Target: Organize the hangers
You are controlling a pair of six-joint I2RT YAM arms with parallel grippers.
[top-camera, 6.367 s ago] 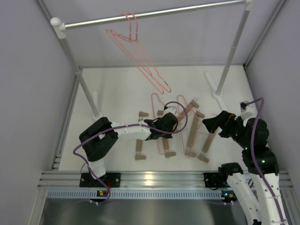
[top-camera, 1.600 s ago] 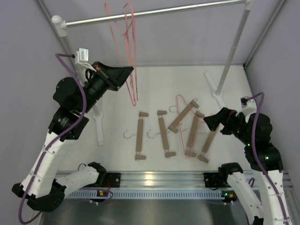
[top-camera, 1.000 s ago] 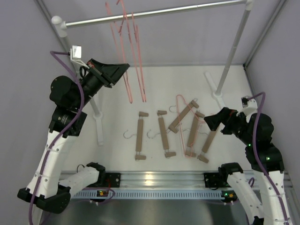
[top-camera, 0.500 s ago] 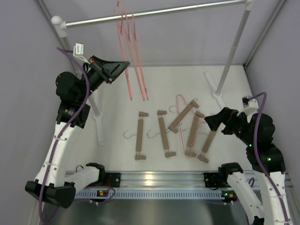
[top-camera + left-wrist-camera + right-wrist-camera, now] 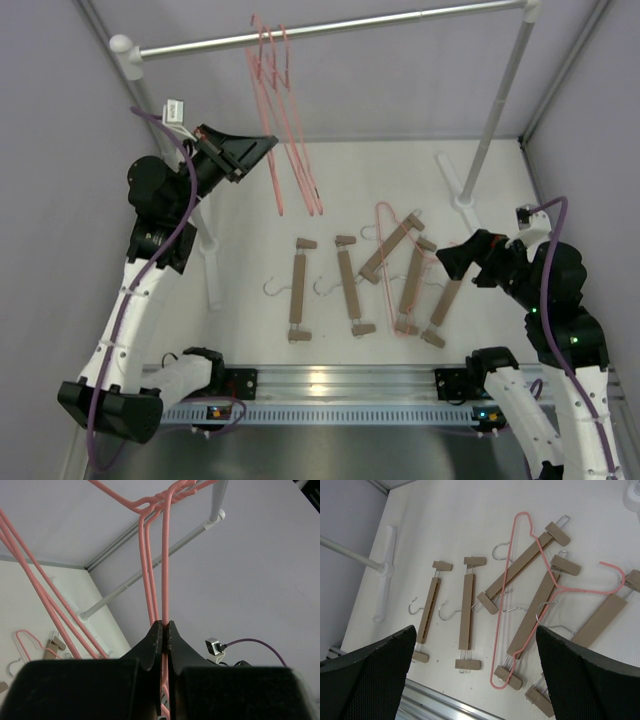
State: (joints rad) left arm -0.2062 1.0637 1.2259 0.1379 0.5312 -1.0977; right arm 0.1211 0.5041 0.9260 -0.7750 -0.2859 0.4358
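Note:
My left gripper (image 5: pixel 268 147) is raised beside the silver rail (image 5: pixel 400 20) and is shut on the wire of a pink hanger (image 5: pixel 276 190). In the left wrist view the wire (image 5: pixel 165 555) runs up from between my black fingertips (image 5: pixel 157 632) to the rail. Two more pink hangers (image 5: pixel 300 150) hang close beside it. Several tan wooden hangers (image 5: pixel 349 285) lie on the table, and a pink hanger (image 5: pixel 506 595) lies across some of them. My right gripper (image 5: pixel 475 630) hovers open above the wooden hangers (image 5: pixel 468 612), holding nothing.
The rail stands on white posts, one at the left (image 5: pixel 160 130) and one at the right (image 5: pixel 495 110), each with a foot on the table. Grey walls close in both sides. An aluminium frame (image 5: pixel 330 385) runs along the near edge.
My left gripper has moved far up and to the left with the pink hanger, and the hanging pink hangers have swung a little right. The right arm has not moved.

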